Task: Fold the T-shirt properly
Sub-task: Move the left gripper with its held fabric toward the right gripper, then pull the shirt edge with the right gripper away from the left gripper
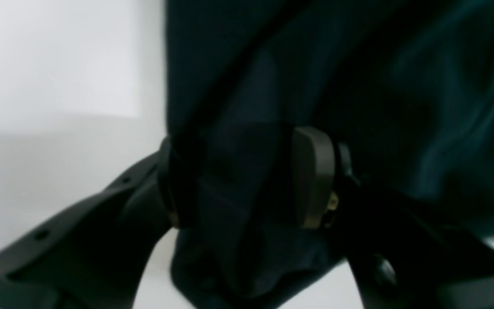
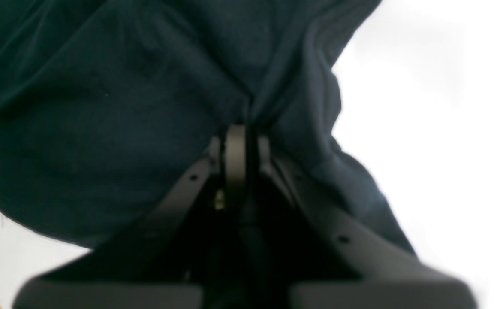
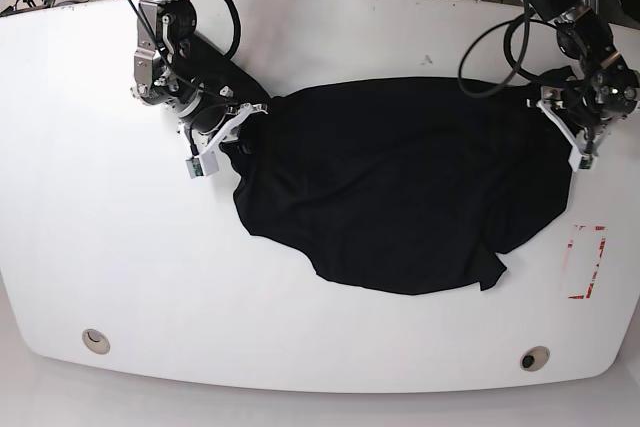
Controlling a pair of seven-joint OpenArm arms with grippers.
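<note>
Black T-shirt [image 3: 400, 197], one, two pincers, left pincer [image 1: 247, 180] half open around it, right pincer [image 2: 240, 128] gripping it

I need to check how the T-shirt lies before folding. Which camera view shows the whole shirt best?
The base view: the whole T-shirt lies spread and rumpled on the white table, outline visible. The left wrist and right wrist views show only blurred dark cloth bunched at each end effector.
</note>
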